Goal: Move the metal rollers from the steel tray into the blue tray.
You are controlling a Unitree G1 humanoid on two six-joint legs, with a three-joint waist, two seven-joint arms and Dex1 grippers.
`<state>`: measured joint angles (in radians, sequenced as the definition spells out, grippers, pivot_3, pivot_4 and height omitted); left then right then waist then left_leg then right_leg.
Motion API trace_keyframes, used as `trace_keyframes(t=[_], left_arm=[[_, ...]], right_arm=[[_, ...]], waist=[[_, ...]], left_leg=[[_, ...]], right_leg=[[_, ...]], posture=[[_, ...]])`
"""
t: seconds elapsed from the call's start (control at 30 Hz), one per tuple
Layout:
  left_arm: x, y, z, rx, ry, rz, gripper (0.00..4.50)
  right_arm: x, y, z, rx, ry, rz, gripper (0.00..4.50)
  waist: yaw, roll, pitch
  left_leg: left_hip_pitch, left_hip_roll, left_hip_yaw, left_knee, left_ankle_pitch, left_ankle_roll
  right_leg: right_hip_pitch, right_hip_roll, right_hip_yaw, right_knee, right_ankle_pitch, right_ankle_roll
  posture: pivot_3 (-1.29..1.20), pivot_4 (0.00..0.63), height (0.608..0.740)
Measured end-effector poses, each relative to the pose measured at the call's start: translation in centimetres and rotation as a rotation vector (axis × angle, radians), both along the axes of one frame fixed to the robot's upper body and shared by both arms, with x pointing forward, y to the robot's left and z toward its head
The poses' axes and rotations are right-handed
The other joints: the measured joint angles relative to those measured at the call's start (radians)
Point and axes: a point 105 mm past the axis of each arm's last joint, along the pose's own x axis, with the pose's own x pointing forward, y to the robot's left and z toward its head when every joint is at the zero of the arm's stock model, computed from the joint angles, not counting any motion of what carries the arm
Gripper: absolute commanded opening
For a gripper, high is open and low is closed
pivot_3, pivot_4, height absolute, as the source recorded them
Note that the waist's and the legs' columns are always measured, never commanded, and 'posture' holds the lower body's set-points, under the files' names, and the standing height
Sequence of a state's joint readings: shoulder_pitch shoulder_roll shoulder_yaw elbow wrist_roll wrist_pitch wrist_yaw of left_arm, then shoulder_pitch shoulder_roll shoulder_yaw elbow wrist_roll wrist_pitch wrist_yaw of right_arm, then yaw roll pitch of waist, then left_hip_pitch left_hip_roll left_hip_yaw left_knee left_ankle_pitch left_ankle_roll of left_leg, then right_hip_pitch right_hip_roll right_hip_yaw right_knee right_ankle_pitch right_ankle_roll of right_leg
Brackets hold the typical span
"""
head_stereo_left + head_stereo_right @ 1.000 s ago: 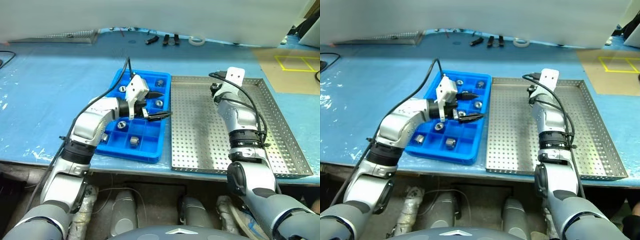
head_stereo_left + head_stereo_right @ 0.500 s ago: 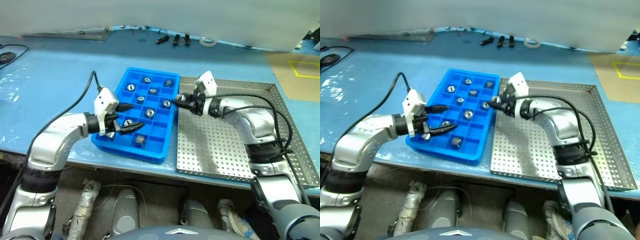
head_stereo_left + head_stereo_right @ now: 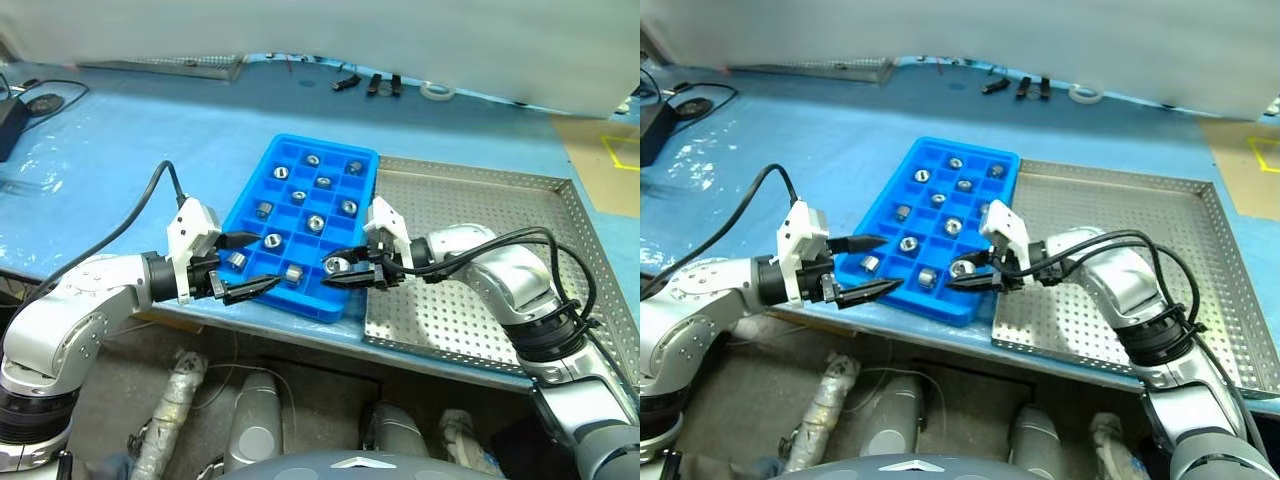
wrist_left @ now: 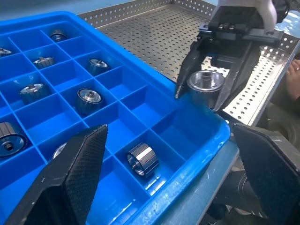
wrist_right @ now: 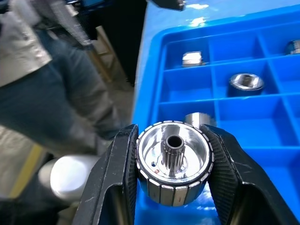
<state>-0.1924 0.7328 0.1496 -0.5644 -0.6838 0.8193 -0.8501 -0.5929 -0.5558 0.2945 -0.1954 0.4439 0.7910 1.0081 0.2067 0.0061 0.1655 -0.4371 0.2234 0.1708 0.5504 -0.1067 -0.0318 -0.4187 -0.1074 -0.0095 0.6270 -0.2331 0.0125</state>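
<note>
The blue tray (image 3: 262, 182) lies on the table with several metal rollers (image 3: 315, 222) resting in its square compartments. To its right is the steel tray (image 3: 470, 255), perforated floor showing. My right gripper (image 3: 337, 270) is shut on one metal roller (image 5: 174, 161) and holds it just above the blue tray's near right corner, with its fingers (image 5: 119, 178) on the roller's ribbed sides. My left gripper (image 3: 243, 267) is open with nothing in it. It hovers at the tray's near left edge and points at the right gripper (image 4: 206, 89).
The blue tray's near end sits at the table's front edge (image 3: 400, 345). Black tools (image 3: 375, 85) and a tape roll (image 3: 437, 92) lie at the far side. A black cable (image 3: 45, 100) rests far left. A person in jeans (image 5: 56, 93) stands beside the table.
The view has shifted left. My right gripper swung from over the steel tray to the blue tray's near right corner, roller still in it. My open left gripper drew back to the near edge.
</note>
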Motion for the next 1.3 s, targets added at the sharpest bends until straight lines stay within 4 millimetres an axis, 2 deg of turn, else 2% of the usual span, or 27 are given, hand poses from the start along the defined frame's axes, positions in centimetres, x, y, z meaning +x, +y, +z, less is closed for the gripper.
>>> trace_keyframes(t=[0.07, 0.13, 0.33, 0.47, 0.6, 0.63, 0.8, 0.93, 1.1, 1.17, 1.23, 1.3], left_arm=[[0.1, 0.0, 0.0, 0.003, -0.002, 0.003, 4.5], [0.2, -0.1, 0.1, 0.004, -0.006, 0.001, 4.5], [0.6, -0.4, 0.3, 0.003, -0.016, -0.012, 4.5], [0.9, -0.5, 0.3, 0.001, -0.019, -0.016, 4.5], [1.2, -0.6, 0.6, -0.001, -0.029, -0.022, 4.5], [1.3, -0.6, 0.5, 0.0, -0.027, -0.024, 4.5], [2.1, -0.8, 0.6, 0.007, -0.037, -0.031, 4.5], [3.8, -1.0, 1.1, 0.004, -0.087, -0.014, 4.5], [6.0, -2.0, 1.2, -0.016, -0.119, -0.028, 4.5], [7.3, -3.1, 1.5, -0.037, -0.137, -0.059, 4.5], [8.2, -3.8, 1.5, -0.042, -0.152, -0.071, 4.5], [9.2, -5.4, 1.5, -0.064, -0.156, -0.103, 4.5]], right_arm=[[1.6, 0.5, 0.0, -0.009, -0.045, -0.07, 1.64], [2.4, 0.5, -0.3, -0.025, -0.068, -0.107, 1.64], [2.9, 0.4, -1.0, -0.059, -0.089, -0.136, 1.64], [2.9, 0.0, -1.7, -0.08, -0.086, -0.159, 3.03], [3.1, -0.1, -1.6, -0.085, -0.11, -0.168, 4.36], [3.2, -0.1, -1.6, -0.088, -0.116, -0.178, 4.47], [3.8, -0.4, -1.2, -0.076, -0.141, -0.231, 4.47], [5.0, -2.0, 0.8, -0.006, -0.176, -0.324, 4.47], [5.5, -5.6, 3.4, 0.074, -0.216, -0.434, 4.47], [4.5, -8.2, 3.5, 0.076, -0.221, -0.47, 4.47], [3.6, -9.4, 3.4, 0.078, -0.21, -0.493, 4.47], [2.9, -10.7, 3.0, 0.064, -0.217, -0.546, 4.47]], waist=[[-0.001, 0.0, 0.0], [0.0, 0.0, 0.0], [-0.001, 0.0, 0.0], [-0.002, 0.0, 0.0], [-0.003, 0.0, 0.0], [-0.004, 0.0, 0.0], [-0.006, 0.0, 0.0], [-0.009, 0.0, 0.0], [-0.022, 0.0, 0.0], [-0.018, 0.0, 0.0], [-0.033, -0.001, 0.0], [-0.051, -0.001, -0.001]], left_leg=[[0.0, 0.0, 0.0, 0.0, 0.001, -0.002], [-0.001, 0.0, 0.0, 0.0, 0.003, -0.004], [-0.003, 0.0, 0.0, 0.0, 0.002, -0.004], [-0.002, 0.0, 0.0, 0.0, 0.003, -0.004], [-0.001, 0.0, 0.0, 0.0, 0.003, -0.004], [-0.001, 0.0, 0.0, 0.0, 0.003, -0.004], [-0.001, 0.0, 0.0, 0.0, 0.003, -0.004], [-0.001, 0.0, 0.0, 0.002, 0.003, -0.004], [-0.001, 0.0, 0.0, 0.002, 0.003, -0.004], [-0.002, -0.001, 0.0, 0.002, 0.003, -0.003], [-0.001, -0.002, 0.001, 0.004, 0.002, -0.001], [-0.001, -0.001, 0.001, 0.005, 0.002, -0.001]], right_leg=[[-0.001, 0.0, 0.0, 0.0, 0.0, 0.0], [-0.001, 0.0, 0.0, -0.001, 0.0, 0.0], [-0.002, 0.001, 0.0, -0.002, 0.0, 0.001], [-0.002, 0.001, 0.0, -0.001, 0.0, 0.001], [-0.002, 0.001, 0.0, 0.0, 0.0, 0.001], [-0.002, 0.001, 0.0, 0.0, 0.0, 0.001], [-0.002, 0.001, 0.0, 0.0, 0.0, 0.001], [-0.001, 0.001, 0.002, 0.0, 0.0, 0.001], [0.0, 0.001, 0.005, 0.0, 0.0, 0.001], [0.002, 0.001, 0.004, -0.002, 0.001, 0.002], [0.002, 0.001, 0.006, -0.002, 0.002, 0.004], [0.002, 0.001, 0.007, -0.002, 0.003, 0.006]], posture=[[0.32, 0.15, 0.74], [0.32, 0.15, 0.74], [0.3, 0.15, 0.74], [0.28, 0.15, 0.74], [0.26, 0.15, 0.74], [0.25, 0.15, 0.74], [0.19, 0.15, 0.74], [0.14, 0.15, 0.74], [0.04, 0.15, 0.74], [0.02, 0.15, 0.74], [-0.03, 0.15, 0.74], [-0.06, 0.15, 0.74]])
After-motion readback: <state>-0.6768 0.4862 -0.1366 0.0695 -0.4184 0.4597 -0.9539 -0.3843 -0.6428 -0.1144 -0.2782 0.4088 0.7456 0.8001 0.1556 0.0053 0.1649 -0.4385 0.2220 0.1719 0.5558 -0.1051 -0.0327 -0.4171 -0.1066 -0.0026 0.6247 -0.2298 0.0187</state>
